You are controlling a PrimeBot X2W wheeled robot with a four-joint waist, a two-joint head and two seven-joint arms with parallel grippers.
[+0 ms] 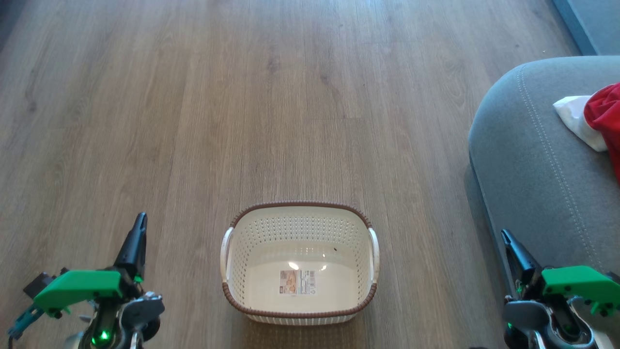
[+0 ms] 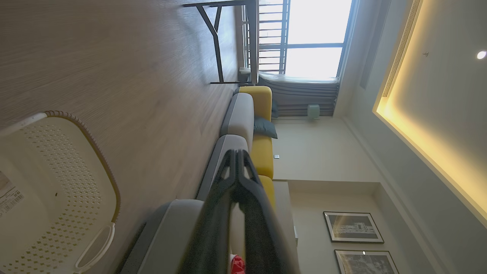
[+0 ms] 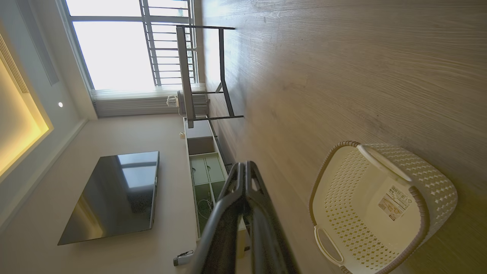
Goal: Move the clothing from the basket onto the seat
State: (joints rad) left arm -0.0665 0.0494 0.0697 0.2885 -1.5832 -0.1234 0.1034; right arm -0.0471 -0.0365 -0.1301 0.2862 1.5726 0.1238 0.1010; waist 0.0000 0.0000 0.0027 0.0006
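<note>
Head view: the left end effector (image 1: 139, 225) at 7 o'clock and the right end effector (image 1: 511, 245) at 5 o'clock each have their fingers pressed together, pinching nothing. The basket (image 1: 300, 228) stands on the floor (image 1: 242, 97) at 6 o'clock. Red and white clothing (image 1: 603, 114) lies on the grey seat (image 1: 528, 169) at 3 o'clock.

Left wrist view: fingers pressed together, basket at 8 o'clock.

Right wrist view: fingers pressed together, basket at 4 o'clock.

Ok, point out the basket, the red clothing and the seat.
basket (image 1: 300, 228), head view, perforated far wall.
red clothing (image 1: 605, 114), head view, bunched fabric at the right edge.
seat (image 1: 528, 169), head view, bare grey cushion top.
</note>
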